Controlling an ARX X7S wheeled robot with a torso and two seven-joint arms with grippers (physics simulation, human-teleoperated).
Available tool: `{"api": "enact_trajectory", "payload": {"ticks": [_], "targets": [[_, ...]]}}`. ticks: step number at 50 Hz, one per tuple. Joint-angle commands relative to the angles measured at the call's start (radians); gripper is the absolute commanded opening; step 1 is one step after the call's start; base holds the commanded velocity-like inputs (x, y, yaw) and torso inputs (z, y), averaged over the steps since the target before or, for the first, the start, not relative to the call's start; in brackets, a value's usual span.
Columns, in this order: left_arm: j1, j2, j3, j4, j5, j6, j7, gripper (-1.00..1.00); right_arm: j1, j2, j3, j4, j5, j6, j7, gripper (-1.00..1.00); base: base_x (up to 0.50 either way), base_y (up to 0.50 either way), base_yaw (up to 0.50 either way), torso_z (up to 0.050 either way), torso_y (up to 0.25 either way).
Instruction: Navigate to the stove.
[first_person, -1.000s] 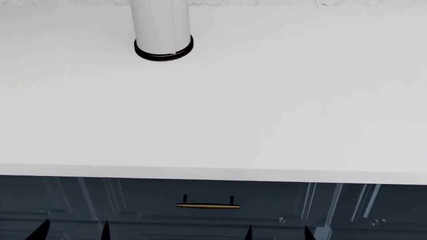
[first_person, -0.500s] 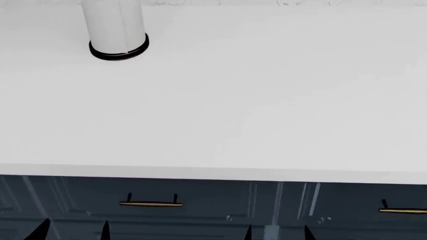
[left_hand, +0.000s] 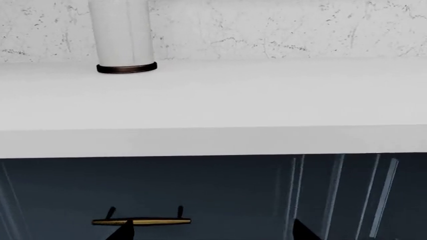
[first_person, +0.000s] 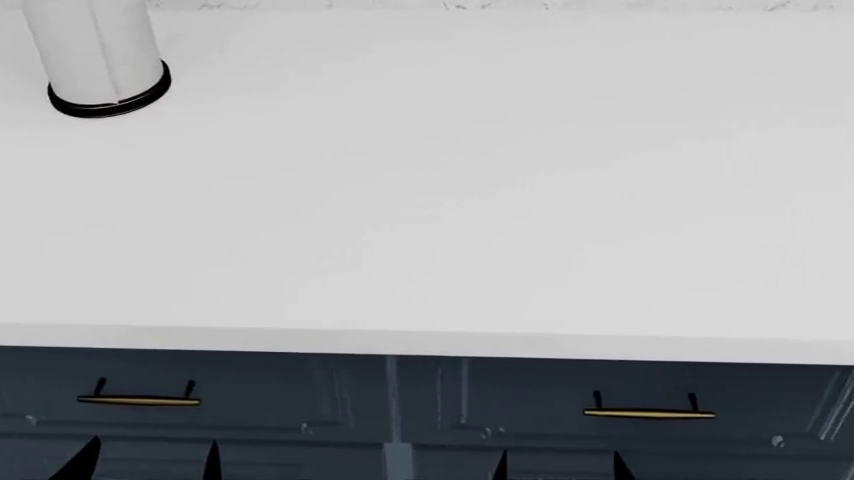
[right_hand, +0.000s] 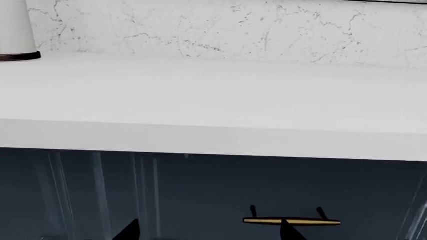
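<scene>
White countertop (first_person: 454, 200), canister (first_person: 100, 60), navy drawers (first_person: 400, 410).

Left end effector (first_person: 147, 460) black, pointed fingertips (first_person: 83, 458) (only tips visible), right end effector (first_person: 558, 465) matching

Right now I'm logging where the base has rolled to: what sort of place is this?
Most likely a kitchen: a plain white countertop over dark blue drawer fronts with slim brass bar handles, and a white veined stone backsplash behind. No stove shows in any view yet.
</scene>
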Motion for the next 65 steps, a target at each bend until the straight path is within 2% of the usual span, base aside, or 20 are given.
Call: {"api": "enact_trajectory", "payload": {"ticks": [1, 65], "targets": [[-0.007, -0.007, 0.01, -0.012, -0.008, 0.004, -0.007, 1.0, 0.004, 0.006, -0.008, 0.004, 0.009, 0.0, 0.008, 1.0, -0.01, -0.5, 0.0, 0.0, 0.0], [-0.025, -0.036, 0.048, -0.023, -0.049, -0.002, -0.049, 1.0, 0.018, 0.036, -0.048, 0.02, 0.038, 0.003, 0.046, 1.0, -0.01, -0.5, 0.0, 0.0, 0.0]]}}
